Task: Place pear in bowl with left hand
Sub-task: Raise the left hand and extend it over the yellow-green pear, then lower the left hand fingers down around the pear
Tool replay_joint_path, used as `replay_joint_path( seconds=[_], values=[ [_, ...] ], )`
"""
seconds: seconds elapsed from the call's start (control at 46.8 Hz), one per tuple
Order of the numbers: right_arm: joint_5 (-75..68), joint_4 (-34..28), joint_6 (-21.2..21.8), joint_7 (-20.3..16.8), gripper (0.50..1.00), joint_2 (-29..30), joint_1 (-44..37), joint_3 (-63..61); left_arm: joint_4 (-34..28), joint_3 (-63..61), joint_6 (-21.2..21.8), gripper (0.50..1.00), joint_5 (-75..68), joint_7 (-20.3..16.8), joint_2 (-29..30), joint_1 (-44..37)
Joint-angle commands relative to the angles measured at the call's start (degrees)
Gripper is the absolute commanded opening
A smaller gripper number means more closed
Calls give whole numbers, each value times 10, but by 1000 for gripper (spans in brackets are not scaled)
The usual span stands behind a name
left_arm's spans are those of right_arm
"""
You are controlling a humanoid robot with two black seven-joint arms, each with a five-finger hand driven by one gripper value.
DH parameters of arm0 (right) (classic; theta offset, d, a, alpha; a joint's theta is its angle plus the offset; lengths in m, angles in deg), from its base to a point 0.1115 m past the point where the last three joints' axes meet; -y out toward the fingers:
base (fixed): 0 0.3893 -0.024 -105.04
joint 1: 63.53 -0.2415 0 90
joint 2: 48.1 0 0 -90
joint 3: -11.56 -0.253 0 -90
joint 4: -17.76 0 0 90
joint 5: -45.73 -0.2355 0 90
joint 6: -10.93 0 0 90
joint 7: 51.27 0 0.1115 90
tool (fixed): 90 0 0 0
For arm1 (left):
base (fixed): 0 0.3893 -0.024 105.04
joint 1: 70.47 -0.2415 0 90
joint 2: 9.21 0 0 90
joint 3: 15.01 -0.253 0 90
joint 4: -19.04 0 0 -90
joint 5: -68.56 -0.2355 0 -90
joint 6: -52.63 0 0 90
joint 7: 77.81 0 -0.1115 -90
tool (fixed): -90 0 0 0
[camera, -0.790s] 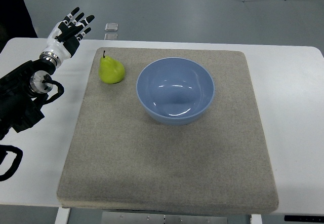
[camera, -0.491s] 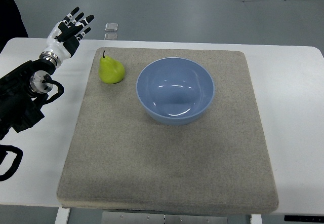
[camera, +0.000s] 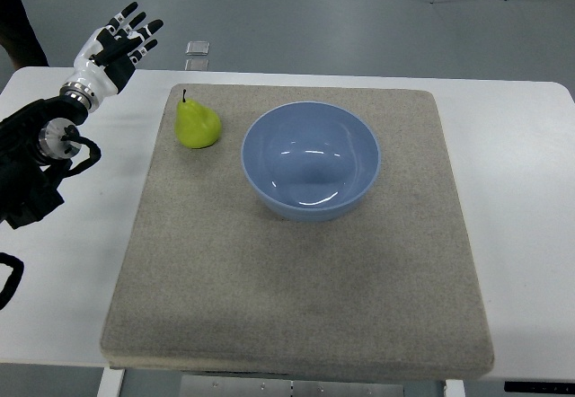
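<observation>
Pear (camera: 197, 124) sits upright on the grey mat (camera: 296, 307), stem up, at the mat's far-left corner area, just left of the blue bowl (camera: 311, 160) and apart from its rim. And the left hand (camera: 110, 48) is up at the far left, over the white table (camera: 521, 190) edge, fingers (camera: 135, 25) spread wide, holding nothing at all. Well clear of the fruit, so the grasp is not yet made. The right hand is nowhere in view.

Now, the risks from here, as I read it. That pear is rounded and narrow at the top: fingers closing off-centre could tip it or roll it away across the mat. Coming in from the left, the hand could also nudge it into the bowl's wall. A loose grip on that smooth skin and it may slip during the carry. Letting go from too high over the bowl could bounce the fruit or jolt the bowl itself.
</observation>
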Motion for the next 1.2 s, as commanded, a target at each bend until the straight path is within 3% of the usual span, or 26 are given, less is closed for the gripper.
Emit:
replay_joint_path(
  seconds=[0.0,0.256,0.491,0.769,1.175],
  values=[
    [1,0,0,0,926,0,0,0,56,-4,-2,988,-36,1,35,-2],
    [0,0,0,0,924,0,0,0,179,-7,-22,988,-200,1,115,-3],
    [0,0,0,0,924,0,0,0,181,-7,-93,988,-356,1,148,27],
    [0,0,0,1,926,0,0,0,188,-7,-113,988,-509,1,162,58],
    [1,1,0,0,926,0,0,0,246,-24,-132,979,-733,-1,159,94]
  ],
)
